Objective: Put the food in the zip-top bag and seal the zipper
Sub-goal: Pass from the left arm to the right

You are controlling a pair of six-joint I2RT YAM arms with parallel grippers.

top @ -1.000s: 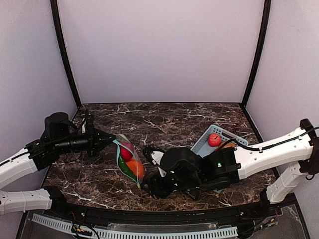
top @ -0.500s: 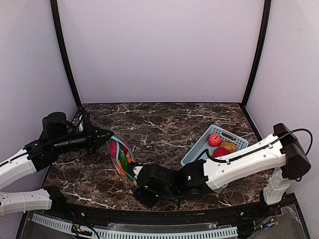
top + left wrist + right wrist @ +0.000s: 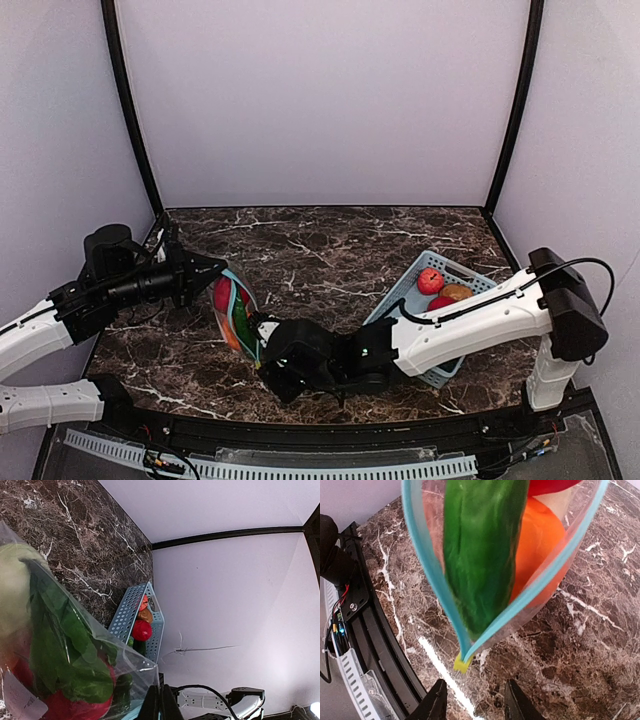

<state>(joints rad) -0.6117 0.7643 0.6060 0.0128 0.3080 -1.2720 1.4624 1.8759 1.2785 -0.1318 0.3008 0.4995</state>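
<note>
Where the zip-top bag's [image 3: 432, 530] zipper [image 3: 464, 646] ends, the right gripper [image 3: 475, 702] hovers just short.

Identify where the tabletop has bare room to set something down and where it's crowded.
Bare: far half of the marble table, between back wall, zip-top bag and basket. Crowded: near edge, where the right gripper meets the bag in the left gripper.
</note>
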